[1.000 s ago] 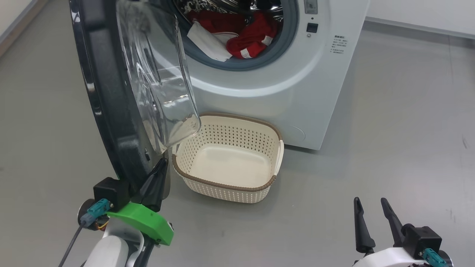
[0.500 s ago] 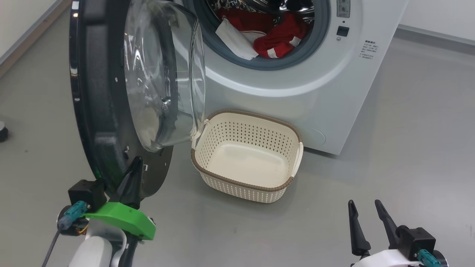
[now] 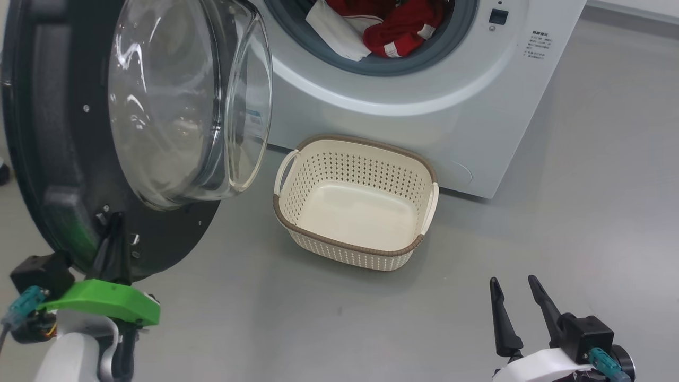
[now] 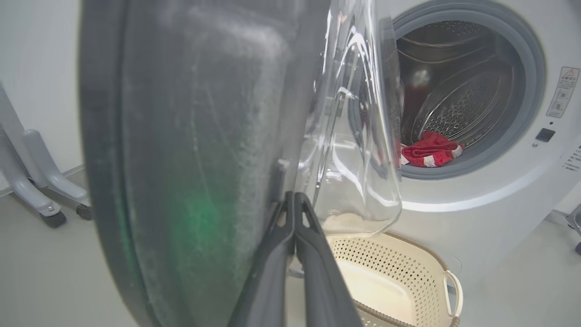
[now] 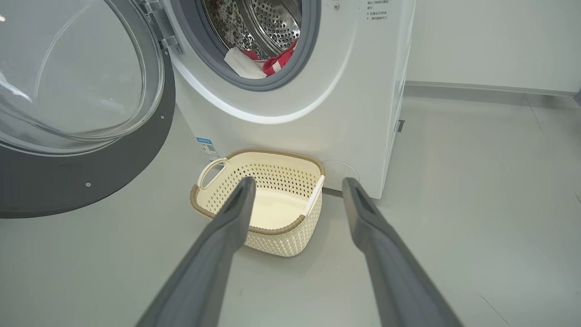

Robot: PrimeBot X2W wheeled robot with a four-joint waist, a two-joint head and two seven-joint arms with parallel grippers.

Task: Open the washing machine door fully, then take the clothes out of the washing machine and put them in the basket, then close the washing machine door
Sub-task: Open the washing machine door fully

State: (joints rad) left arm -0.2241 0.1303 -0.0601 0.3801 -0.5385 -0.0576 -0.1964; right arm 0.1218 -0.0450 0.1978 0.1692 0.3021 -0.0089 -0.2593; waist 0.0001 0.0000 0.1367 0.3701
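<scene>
The washing machine door (image 3: 159, 106) stands wide open, with a glossy black rim and a bulging clear glass bowl. Red-and-white clothes (image 3: 398, 32) lie heaped at the grey-gasketed mouth of the white washing machine (image 3: 403, 138). The cream perforated basket (image 3: 345, 257) sits upright on the floor just before it.

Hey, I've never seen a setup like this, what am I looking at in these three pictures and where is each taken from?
This is a wheeled robot with two arms, each ending in a two-fingered gripper. One picture looks down from its head; the other two look along each gripper from wrist cameras. On the grey floor stands a white washing machine, its door swung open, red and white clothes inside it, and an empty cream basket in front. The left gripper is shut, tips against the door's inner side. The right gripper is open and holds nothing.
</scene>
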